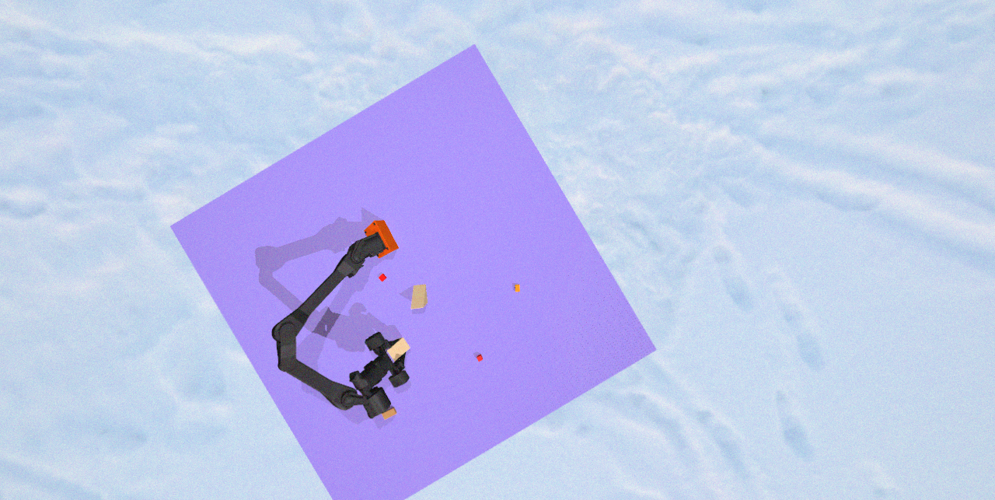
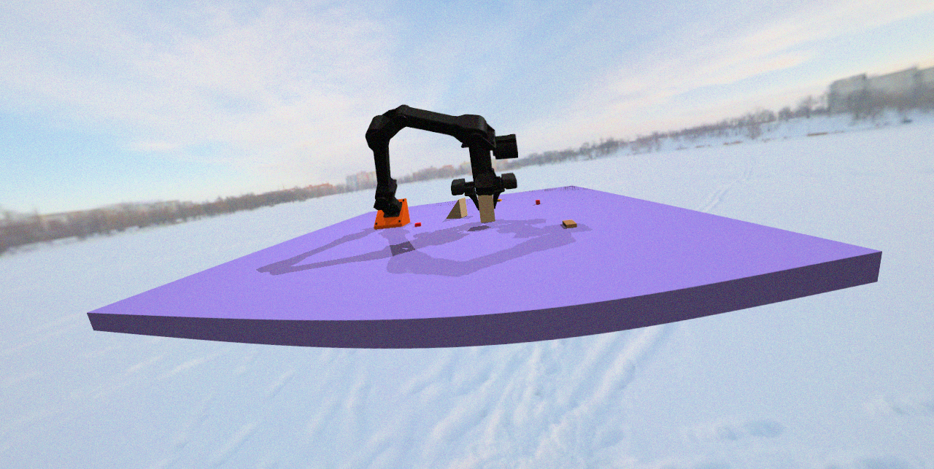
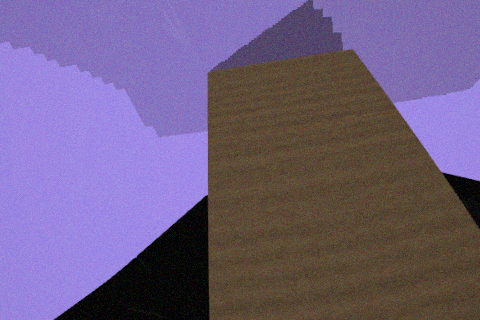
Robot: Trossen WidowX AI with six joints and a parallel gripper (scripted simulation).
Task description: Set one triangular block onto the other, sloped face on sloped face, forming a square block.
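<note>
From where I stand, the job is at the carrying stage. The claw (image 1: 402,352) (image 2: 486,201) (image 3: 308,196) is gripping one triangular block (image 1: 398,348) (image 2: 487,210) (image 3: 320,185), and that block looks to be just off the bench (image 1: 473,148) (image 2: 261,289), its shadow lying apart from it. The other triangular block (image 1: 417,296) (image 2: 460,208) rests on the bench well apart from the held one, nearer the arm's orange base (image 1: 392,246) (image 2: 403,212). Nothing is stacked yet.

Next, I'd say, the held piece must be turned so its slope faces down and matches the waiting slope, then brought over and lowered with the ends lined up — gently, since a low or skewed approach might shove the lower block. I can't tell from here whether the held slope is already at the right angle.

Counting up: two triangular blocks, one held and one resting; two red cubes, one near the base (image 1: 382,277) (image 2: 417,225) and one farther out (image 1: 479,358) (image 2: 537,202); one small orange block (image 1: 517,288); and one flat tan block (image 1: 389,413) (image 2: 569,224). That makes six pieces altogether, and one arm.
</note>
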